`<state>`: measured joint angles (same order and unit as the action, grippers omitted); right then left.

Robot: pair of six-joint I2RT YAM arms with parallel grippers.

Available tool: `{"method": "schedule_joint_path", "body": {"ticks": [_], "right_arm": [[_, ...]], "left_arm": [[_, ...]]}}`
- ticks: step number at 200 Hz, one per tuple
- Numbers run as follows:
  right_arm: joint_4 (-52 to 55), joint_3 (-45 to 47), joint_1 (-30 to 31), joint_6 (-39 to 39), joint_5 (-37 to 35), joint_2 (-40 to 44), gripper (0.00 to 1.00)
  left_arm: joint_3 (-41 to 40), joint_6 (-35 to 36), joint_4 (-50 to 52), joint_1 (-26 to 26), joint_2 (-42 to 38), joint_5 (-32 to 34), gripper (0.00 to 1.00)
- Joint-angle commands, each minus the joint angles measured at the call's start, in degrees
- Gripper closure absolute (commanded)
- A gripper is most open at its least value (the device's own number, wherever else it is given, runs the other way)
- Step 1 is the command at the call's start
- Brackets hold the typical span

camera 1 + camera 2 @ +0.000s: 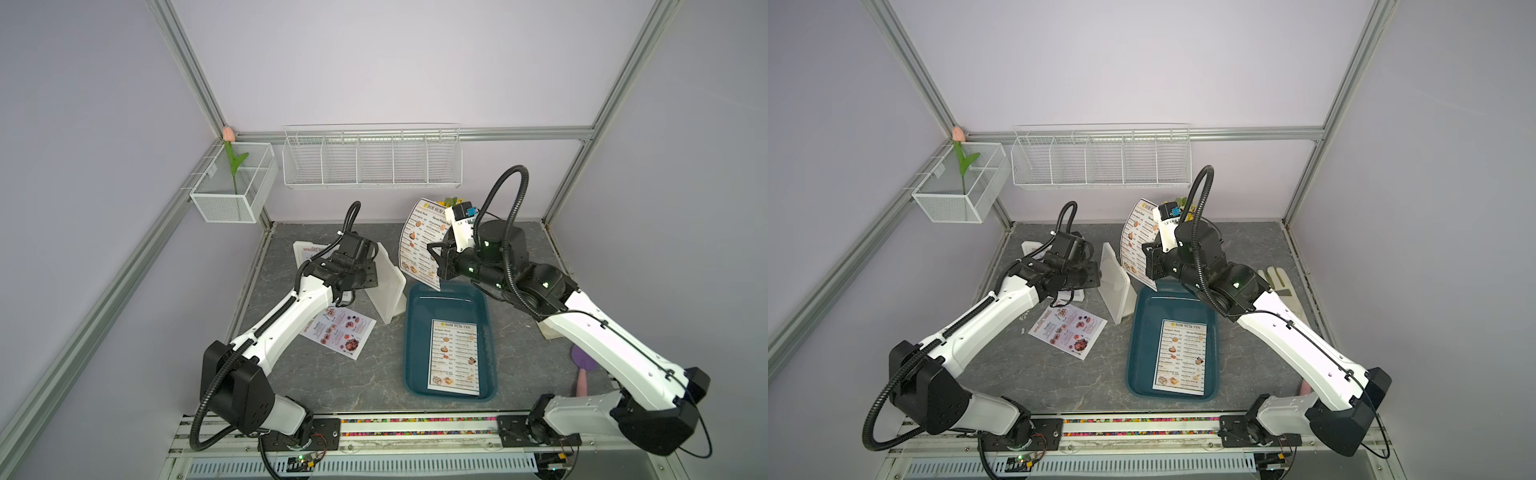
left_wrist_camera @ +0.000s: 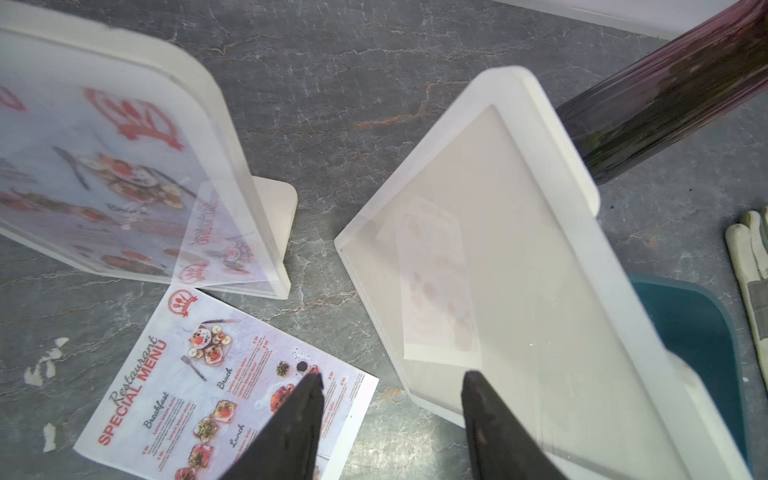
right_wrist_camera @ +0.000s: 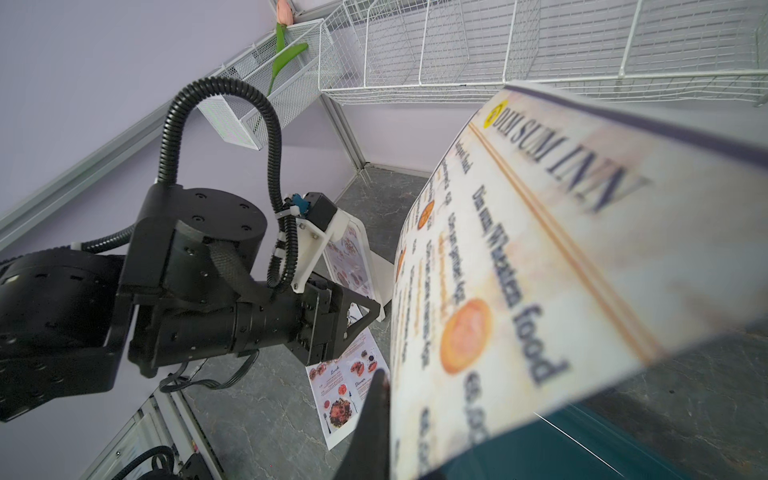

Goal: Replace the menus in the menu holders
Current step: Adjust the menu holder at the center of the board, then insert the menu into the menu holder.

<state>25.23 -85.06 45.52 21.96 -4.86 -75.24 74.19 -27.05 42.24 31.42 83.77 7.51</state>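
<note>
Grey marbled tabletop (image 1: 374, 374) sits inside lavender walls (image 1: 374, 62), with a white wire rack (image 1: 372, 162) on the back wall. A mesh basket (image 1: 232, 195) holding a tulip (image 1: 227, 134) hangs in the far left corner. The right gripper (image 1: 434, 257) is clamped on the edge of a white DIM SUM INN menu (image 1: 417, 241). It holds the sheet upright and bowed over the far end of the dark teal tray (image 1: 415, 332). Whether the sheet's lower corner touches the tray's rim cannot be told. A second DIM SUM INN menu (image 1: 454, 357) lies flat and face up in the near half of the tray. The left gripper (image 2: 390, 415) hovers over the table with its fingers (image 2: 299, 415) parted and nothing between them. In the left wrist view one finger overlaps the loose SPECIAL MENU sheet (image 2: 199, 374) and the other overlaps the empty menu holder (image 2: 498, 249). That holder stands just left of the tray. The filled menu holder (image 2: 104, 166) stands farther left and back, with a SPECIAL MENU sheet showing through its face. The loose sheet lies flat and face up on the table just in front of the filled holder, and in both top views the left arm covers part of it. A pale glove (image 1: 1279, 286) lies on the right side of the table, and a purple spatula (image 1: 582, 365) lies near the right edge.
</note>
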Motion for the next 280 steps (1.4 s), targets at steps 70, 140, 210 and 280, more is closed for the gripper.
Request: {"method": "schedule_joint_path", "body": {"ticks": [70, 140, 210, 280], "right_arm": [[-3.79, 3.92, -3.37, 3.52, 5.17, -0.66, 0.93], [-4.33, 4.06, -3.68, 3.8, 7.03, -0.64, 0.93], [-3.35, 4.88, -3.81, 3.65, 6.35, -1.01, 0.93], [-3.19, 4.83, -4.17, 3.38, 6.29, -1.19, 0.93]], "left_arm": [[-0.72, -1.08, 3.55, 0.18, -2.25, 2.31, 0.42], [-1.2, -0.46, 3.34, 0.19, -2.71, 2.54, 0.42], [-1.06, -0.16, 3.27, 0.18, -2.82, 2.57, 0.42], [-1.12, -0.1, 3.11, 0.16, -2.57, 2.45, 0.43]]}}
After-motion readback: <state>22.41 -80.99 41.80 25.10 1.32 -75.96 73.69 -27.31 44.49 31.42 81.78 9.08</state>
